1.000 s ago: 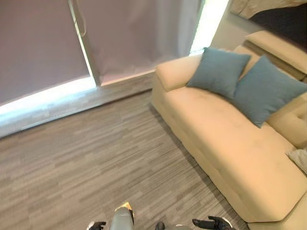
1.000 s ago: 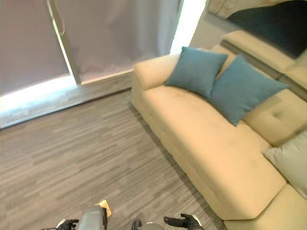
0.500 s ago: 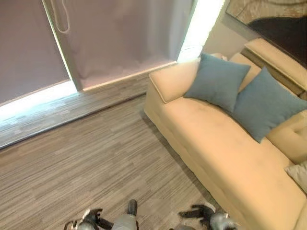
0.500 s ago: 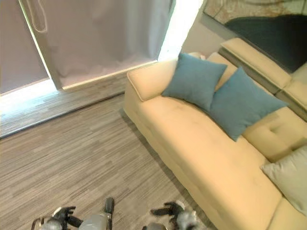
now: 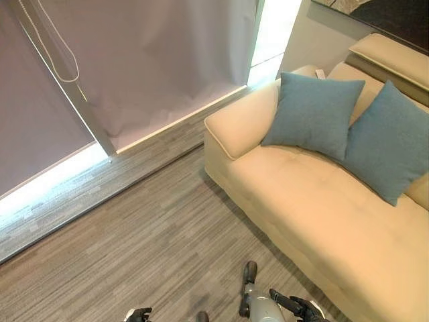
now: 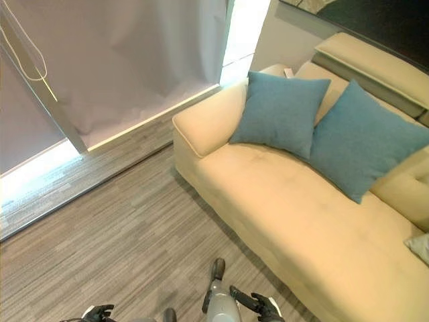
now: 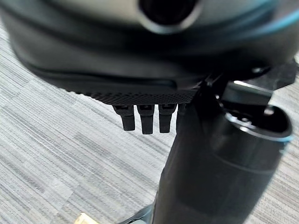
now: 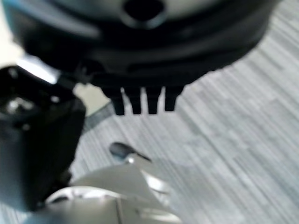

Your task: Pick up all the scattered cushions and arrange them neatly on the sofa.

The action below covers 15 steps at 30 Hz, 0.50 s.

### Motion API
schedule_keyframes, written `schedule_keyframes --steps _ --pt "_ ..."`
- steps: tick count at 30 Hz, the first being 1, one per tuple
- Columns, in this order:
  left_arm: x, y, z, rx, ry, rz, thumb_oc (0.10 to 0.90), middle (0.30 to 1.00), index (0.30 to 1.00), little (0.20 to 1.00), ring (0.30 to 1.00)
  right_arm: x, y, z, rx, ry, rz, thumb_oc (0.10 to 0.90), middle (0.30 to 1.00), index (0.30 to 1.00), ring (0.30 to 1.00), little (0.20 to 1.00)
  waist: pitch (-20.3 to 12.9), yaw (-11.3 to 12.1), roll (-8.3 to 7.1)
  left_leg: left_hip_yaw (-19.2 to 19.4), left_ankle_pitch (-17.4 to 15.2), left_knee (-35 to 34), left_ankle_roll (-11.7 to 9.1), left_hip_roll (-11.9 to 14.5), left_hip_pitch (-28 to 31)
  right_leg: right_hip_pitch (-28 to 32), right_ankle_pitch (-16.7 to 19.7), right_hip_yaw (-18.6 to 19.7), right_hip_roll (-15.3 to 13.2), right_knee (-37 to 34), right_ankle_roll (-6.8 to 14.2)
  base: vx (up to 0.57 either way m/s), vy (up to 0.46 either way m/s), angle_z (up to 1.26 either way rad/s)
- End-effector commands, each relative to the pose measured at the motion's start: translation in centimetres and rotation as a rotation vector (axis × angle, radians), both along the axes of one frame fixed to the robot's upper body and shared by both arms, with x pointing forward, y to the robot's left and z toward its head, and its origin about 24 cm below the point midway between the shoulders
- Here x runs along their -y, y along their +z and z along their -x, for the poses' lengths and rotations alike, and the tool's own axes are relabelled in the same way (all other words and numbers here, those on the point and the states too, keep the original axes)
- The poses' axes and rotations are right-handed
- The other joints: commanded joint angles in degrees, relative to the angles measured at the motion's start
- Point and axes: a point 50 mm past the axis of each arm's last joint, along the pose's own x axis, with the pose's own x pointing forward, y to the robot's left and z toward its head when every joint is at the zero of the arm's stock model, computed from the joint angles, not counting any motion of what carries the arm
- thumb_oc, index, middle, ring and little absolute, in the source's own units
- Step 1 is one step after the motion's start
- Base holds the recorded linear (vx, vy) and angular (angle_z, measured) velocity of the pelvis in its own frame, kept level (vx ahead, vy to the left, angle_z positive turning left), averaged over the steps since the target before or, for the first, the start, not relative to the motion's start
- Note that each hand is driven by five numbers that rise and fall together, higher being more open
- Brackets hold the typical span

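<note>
Two blue cushions (image 5: 314, 115) (image 5: 386, 141), one sofa (image 5: 315, 215)

Two cushions (image 5: 314, 115) (image 5: 387, 141) are propped side by side (edges touching) against the sofa (image 5: 315, 215) back, right of the floor (image 5: 134, 248), curtains (image 5: 154, 60) behind.

Two teal cushions (image 5: 348, 127) on cream sofa (image 5: 315, 221); grey striped floor (image 5: 134, 241).

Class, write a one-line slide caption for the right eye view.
Two teal cushions lean against the back of a cream sofa beside a curtained window.
</note>
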Motion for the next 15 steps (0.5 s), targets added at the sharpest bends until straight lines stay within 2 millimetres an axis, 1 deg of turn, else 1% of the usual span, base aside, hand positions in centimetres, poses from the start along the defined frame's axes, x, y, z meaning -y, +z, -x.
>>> schedule_keyframes --steps 1,2,3,4,5,6,7,8,10,11,12,13,14,15 --pt "0.9 0.1 -1.2 0.041 -0.065 0.005 0.800 0.900 0.900 0.900 0.900 3.1 0.6 1.1 -0.029 0.007 0.119 0.800 0.900 0.900 0.900 0.900 -1.0 -1.2 2.31 2.6 2.5 16.9 -7.9 8.2 -3.3 -0.8 -6.1 3.0 1.0 5.3 4.1 0.34 -0.266 -0.01" --pt "1.0 0.1 -1.4 0.053 -0.052 0.012 0.800 0.900 0.900 0.900 0.900 3.5 1.0 0.4 0.001 0.008 0.139 0.800 0.900 0.900 0.900 0.900 -0.9 -0.8 2.17 2.2 7.8 25.0 -9.4 9.4 -6.0 1.1 -7.3 3.4 2.4 5.2 2.4 0.20 -0.190 -0.11" --pt "1.0 0.1 -1.4 0.054 -0.052 0.012 0.800 0.900 0.900 0.900 0.900 3.4 0.9 0.4 0.001 0.008 0.139 0.800 0.900 0.900 0.900 0.900 -1.0 -1.0 2.00 2.1 8.0 24.9 -9.4 9.2 -6.2 1.0 -7.2 3.3 2.2 5.1 2.5 0.23 -0.243 -0.29" --pt "0.8 0.3 -1.8 0.071 -0.044 0.009 0.800 0.900 0.900 0.900 0.900 3.8 1.5 -0.6 0.048 0.024 0.155 0.800 0.900 0.900 0.900 0.900 -0.8 -0.7 1.50 2.1 10.9 31.1 -9.7 10.0 -7.9 2.3 -8.2 3.8 3.1 5.2 1.2 0.29 -0.279 -0.68" --pt "0.6 0.5 -2.5 0.103 -0.045 -0.005 0.800 0.900 0.900 0.900 0.900 4.4 2.3 -1.9 0.111 0.043 0.188 0.800 0.900 0.900 0.900 0.900 -0.1 0.0 0.54 2.8 12.0 39.1 -9.2 10.7 -10.7 4.3 -10.0 4.9 3.8 5.4 -0.4 0.37 -0.357 -1.04" --pt "0.6 0.8 -3.3 0.132 -0.052 -0.013 0.800 0.900 0.900 0.900 0.900 4.9 3.1 -2.9 0.168 0.055 0.212 0.800 0.900 0.900 0.900 0.900 0.3 0.2 0.14 3.7 12.1 41.4 -8.7 11.1 -12.8 5.5 -10.8 5.5 4.3 5.4 -1.0 0.24 -0.230 -1.05" --pt "0.7 0.8 -3.3 0.132 -0.052 -0.012 0.800 0.900 0.900 0.900 0.900 4.9 3.1 -2.9 0.168 0.055 0.213 0.800 0.900 0.900 0.900 0.900 0.3 0.2 0.17 3.7 12.1 41.4 -8.7 11.2 -12.8 5.5 -10.8 5.4 4.3 5.4 -1.0 0.26 -0.164 -0.86" --pt "0.7 1.1 -4.2 0.173 -0.054 -0.017 0.800 0.900 0.900 0.900 0.900 5.3 4.4 -4.5 0.273 0.077 0.237 0.800 0.900 0.900 0.900 0.900 0.6 0.7 0.41 5.1 9.7 40.9 -7.6 11.1 -16.8 7.5 -12.2 6.9 5.9 5.1 -1.4 0.30 -0.087 -0.54" --pt "0.8 1.2 -4.3 0.195 -0.079 -0.032 0.800 0.900 0.900 0.900 0.900 5.1 5.8 -6.0 0.373 0.119 0.247 0.800 0.900 0.900 0.900 0.900 0.1 1.3 1.07 5.8 8.6 33.1 -6.3 9.3 -19.7 9.5 -13.3 9.1 7.4 4.3 -0.9 0.40 -0.023 -0.39" --pt "0.8 1.3 -4.4 0.213 -0.079 -0.039 0.800 0.900 0.900 0.900 0.900 4.9 6.6 -6.7 0.427 0.144 0.250 0.800 0.900 0.900 0.900 0.900 0.3 1.6 1.67 5.8 8.1 27.6 -5.8 9.2 -20.9 10.7 -14.0 10.5 8.2 3.9 -0.4 0.33 0.051 -0.33" --pt "0.7 1.3 -4.4 0.221 -0.074 -0.040 0.800 0.900 0.900 0.900 0.900 4.7 6.9 -6.9 0.451 0.155 0.248 0.800 0.900 0.900 0.900 0.900 0.0 1.9 2.02 5.3 8.6 22.8 -5.6 9.1 -20.8 11.0 -14.2 11.1 8.6 3.8 -0.2 0.21 0.043 -0.48" --pt "0.7 1.3 -4.4 0.220 -0.075 -0.039 0.800 0.900 0.900 0.900 0.900 4.7 6.9 -6.9 0.450 0.155 0.248 0.800 0.900 0.900 0.900 0.900 0.2 2.0 1.95 5.4 8.7 22.6 -5.6 9.1 -20.4 11.2 -14.3 11.3 8.5 3.8 -0.2 0.39 0.084 -0.75" --pt "0.3 1.9 -4.7 0.306 -0.041 -0.049 0.800 0.900 0.900 0.900 0.900 4.7 7.7 -7.2 0.507 0.180 0.266 0.800 0.900 0.900 0.900 0.900 0.8 4.3 3.39 -1.5 11.9 9.5 -5.8 6.7 -21.2 14.2 -16.0 14.9 11.0 3.7 0.2 0.42 0.073 -0.66" --pt "0.1 2.2 -5.2 0.345 -0.020 -0.053 0.800 0.900 0.900 0.900 0.900 4.5 8.1 -7.5 0.539 0.185 0.270 0.800 0.900 0.900 0.900 0.900 0.8 5.2 3.93 -4.8 13.8 5.7 -6.1 6.4 -22.3 15.1 -16.4 16.1 12.0 3.7 0.0 0.63 0.067 -0.77"
